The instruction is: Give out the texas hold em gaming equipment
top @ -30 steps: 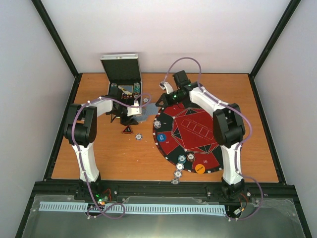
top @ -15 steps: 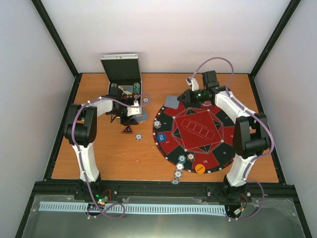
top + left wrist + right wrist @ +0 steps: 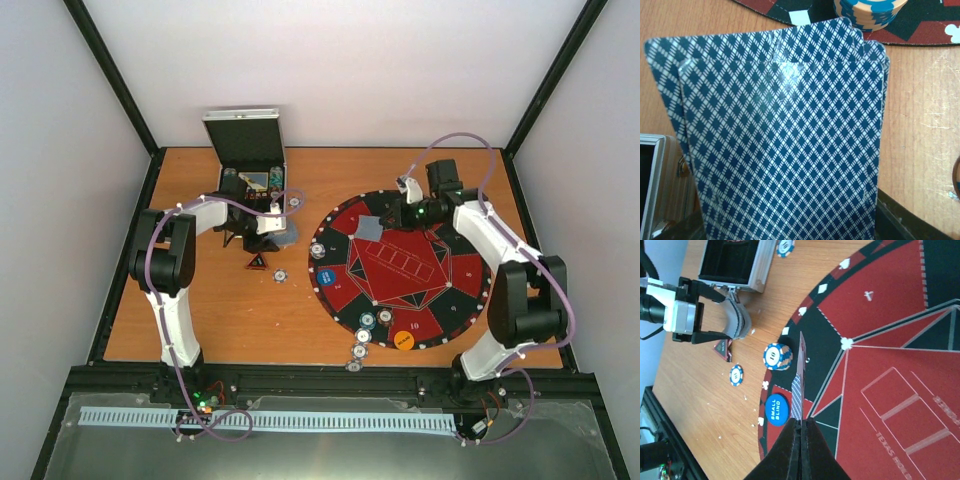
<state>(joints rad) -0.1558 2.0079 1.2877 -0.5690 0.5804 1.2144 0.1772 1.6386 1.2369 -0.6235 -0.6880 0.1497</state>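
While right tool [image 3: 799, 422] pinches one card [image 3: 798, 382], left tool [image 3: 726, 312] holds several cards [image 3: 790, 140].

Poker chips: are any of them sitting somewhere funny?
Yes. Two chips sit off the round mat on the wooden table by the mat's near edge, and another chip lies left of the mat. They look out of place; nothing seems broken.

This is a robot test cell in a lab. Plain white panel walls [image 3: 340, 70] and black frame posts [image 3: 110, 75] box in a wooden tabletop [image 3: 230, 320]. The left arm [image 3: 172, 300] and right arm [image 3: 497, 345] are bolted to a black rail [image 3: 330, 381], next to a slotted cable duct [image 3: 270, 420].
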